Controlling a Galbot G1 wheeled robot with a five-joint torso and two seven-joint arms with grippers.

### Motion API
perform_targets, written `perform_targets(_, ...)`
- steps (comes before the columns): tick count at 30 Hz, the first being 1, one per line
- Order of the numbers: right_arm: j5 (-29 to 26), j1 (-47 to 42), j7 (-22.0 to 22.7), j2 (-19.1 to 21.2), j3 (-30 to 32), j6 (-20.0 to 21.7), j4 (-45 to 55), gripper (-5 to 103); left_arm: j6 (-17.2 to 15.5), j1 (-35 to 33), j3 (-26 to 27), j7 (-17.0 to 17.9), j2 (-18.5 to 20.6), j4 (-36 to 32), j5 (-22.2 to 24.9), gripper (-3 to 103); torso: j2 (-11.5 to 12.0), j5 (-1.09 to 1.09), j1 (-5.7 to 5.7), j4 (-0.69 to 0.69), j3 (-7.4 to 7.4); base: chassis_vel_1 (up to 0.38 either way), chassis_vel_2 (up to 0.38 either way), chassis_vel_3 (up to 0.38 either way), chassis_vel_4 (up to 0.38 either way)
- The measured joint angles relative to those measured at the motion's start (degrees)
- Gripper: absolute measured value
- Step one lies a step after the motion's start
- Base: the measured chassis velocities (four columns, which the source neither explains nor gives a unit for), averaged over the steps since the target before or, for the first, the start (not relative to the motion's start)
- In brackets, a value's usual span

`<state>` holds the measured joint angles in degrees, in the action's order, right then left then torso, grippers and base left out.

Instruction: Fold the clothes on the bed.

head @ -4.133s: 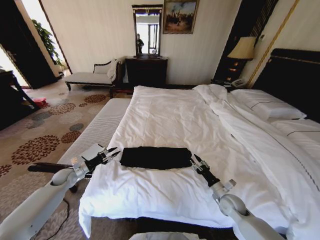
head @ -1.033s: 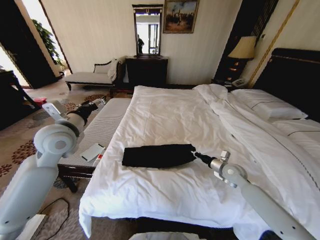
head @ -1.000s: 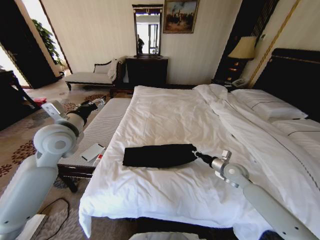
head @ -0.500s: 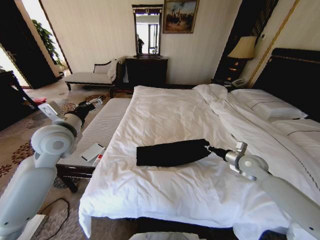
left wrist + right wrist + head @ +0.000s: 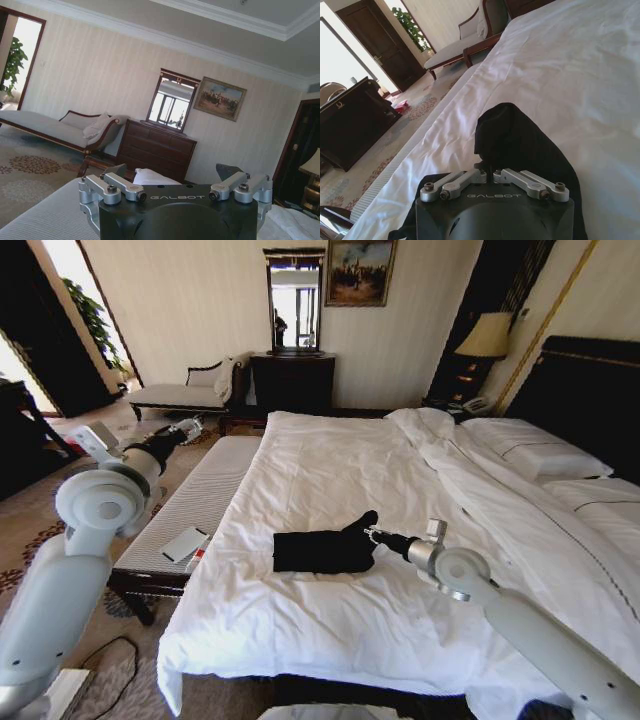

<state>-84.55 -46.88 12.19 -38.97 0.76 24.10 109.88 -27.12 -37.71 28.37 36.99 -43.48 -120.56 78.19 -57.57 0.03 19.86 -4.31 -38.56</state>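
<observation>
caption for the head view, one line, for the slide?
Right gripper shut on the black T-shirt, carrying its end across the white bed; left gripper raised over the striped bench.

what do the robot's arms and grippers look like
Both arms are smooth pale grey-white tubes with rounded disc-shaped joints. The left gripper and right gripper each have a black body printed with GALBOT in pale letters, silver metal linkage bars fixed by dark screws, and dark jaws.
</observation>
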Motion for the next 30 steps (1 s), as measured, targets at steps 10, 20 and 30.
perform_targets(10,2.1,11.6,-0.7,-6.6,-11.9,-0.4,-6.7,1,0.0,-0.5,0.6,0.0,0.9,0.6,-0.4,100,0.0,-0.01,0.02,0.0,0.0,0.0,0.0,0.0,0.0)
perform_targets(20,5.3,15.3,-2.6,-10.0,-18.7,-0.6,-10.5,1,0.0,-0.4,0.5,-0.1,0.5,1.5,-1.1,100,0.0,-0.02,0.02,-0.01,0.0,0.0,0.0,0.0,0.0)
perform_targets(30,6.6,17.9,-3.0,-13.4,-22.7,-0.7,-12.8,1,0.2,-1.4,1.8,0.0,1.7,0.8,-1.0,100,0.0,-0.02,0.01,0.0,0.0,0.0,0.0,0.0,0.0)
